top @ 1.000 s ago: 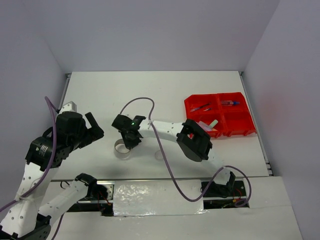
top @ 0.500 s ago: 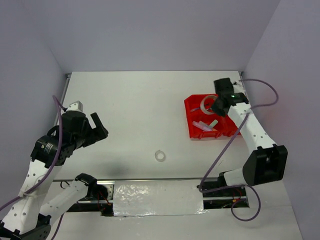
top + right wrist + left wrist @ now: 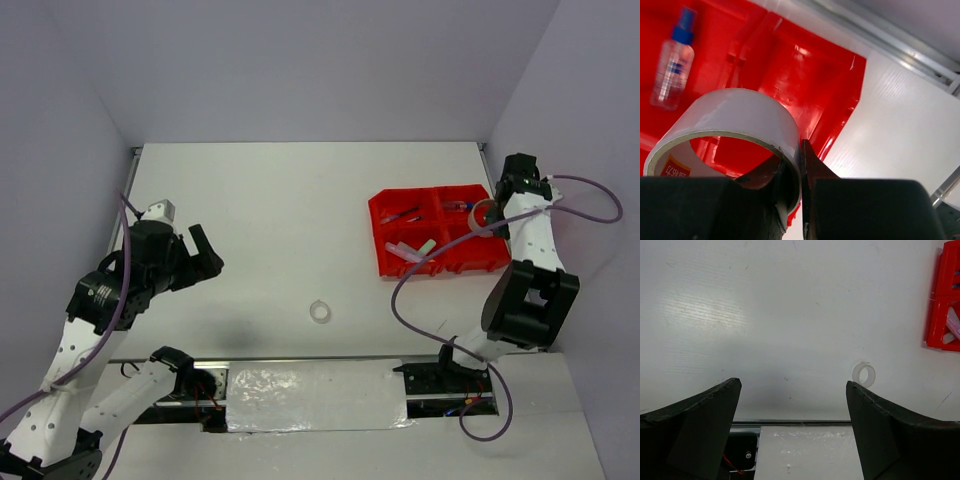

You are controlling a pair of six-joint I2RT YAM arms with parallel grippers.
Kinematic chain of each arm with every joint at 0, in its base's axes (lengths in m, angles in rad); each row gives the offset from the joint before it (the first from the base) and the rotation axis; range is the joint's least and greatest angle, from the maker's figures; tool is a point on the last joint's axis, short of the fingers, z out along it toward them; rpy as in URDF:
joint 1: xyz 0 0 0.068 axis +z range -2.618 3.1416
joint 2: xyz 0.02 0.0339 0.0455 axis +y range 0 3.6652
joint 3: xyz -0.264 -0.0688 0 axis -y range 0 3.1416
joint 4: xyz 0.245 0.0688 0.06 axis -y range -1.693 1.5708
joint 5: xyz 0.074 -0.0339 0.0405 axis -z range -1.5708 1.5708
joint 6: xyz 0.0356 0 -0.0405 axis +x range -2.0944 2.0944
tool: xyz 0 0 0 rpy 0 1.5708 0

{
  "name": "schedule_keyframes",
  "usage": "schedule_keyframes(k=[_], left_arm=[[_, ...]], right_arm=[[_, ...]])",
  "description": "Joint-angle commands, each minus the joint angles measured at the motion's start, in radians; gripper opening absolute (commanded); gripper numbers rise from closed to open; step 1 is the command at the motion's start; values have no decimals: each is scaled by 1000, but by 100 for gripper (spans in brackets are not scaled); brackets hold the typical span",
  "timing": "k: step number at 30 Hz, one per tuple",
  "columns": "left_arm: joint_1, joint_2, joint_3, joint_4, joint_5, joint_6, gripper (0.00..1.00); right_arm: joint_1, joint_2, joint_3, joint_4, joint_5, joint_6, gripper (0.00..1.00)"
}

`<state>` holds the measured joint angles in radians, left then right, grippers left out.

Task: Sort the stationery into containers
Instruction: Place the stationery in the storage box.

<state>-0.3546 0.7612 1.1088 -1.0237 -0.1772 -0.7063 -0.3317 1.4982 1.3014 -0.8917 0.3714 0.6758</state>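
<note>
SITE: robotics lab test cell | ENCLOSURE: plain pale walls point(image 3: 320, 70) close the white table point(image 3: 290, 210) on three sides | FIXTURES: left arm point(image 3: 72, 345) and right arm point(image 3: 535, 245), white-and-black, mounted at the table's near edge | WIRING: loose purple cables point(image 3: 393, 297), exposed wires point(image 3: 203, 392) at the arm bases | PROPS: red divided tray point(image 3: 376, 228) on the table's right part

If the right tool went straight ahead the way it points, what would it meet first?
Most likely the bare floor of a compartment of the red tray, beyond the beige tape roll pinched in the right tool. The bottle lies in the next compartment, off that line. Depth is unclear.
</note>
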Motion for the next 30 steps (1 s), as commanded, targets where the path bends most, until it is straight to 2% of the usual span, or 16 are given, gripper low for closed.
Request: schedule_keyframes(k=[1,7,14,18,19,25,30], left_arm=[[5,-11,-4,30,12,30,99],[5,-13,-3,33,28,36,100],[5,-40,-26,62,59,31,99],[5,-42,-35,66,73,30,99],[5,-42,-36,70,74,28,99],[5,-28,-41,79,84,33,99],[5,-25,-38,83,81,33,99]], right_arm=[[2,43,20,19,-38,-36,1],[2,17,-77,76,-40,-30,9],[2,27,-114,88,-37,-42,17],[3,30,-128,100,-34,-53,36],[2,33,-125,102,-34,-55,45],[3,42,-91,96,-94,-53,53],[58,-96,-36,131,-245,-102,59]])
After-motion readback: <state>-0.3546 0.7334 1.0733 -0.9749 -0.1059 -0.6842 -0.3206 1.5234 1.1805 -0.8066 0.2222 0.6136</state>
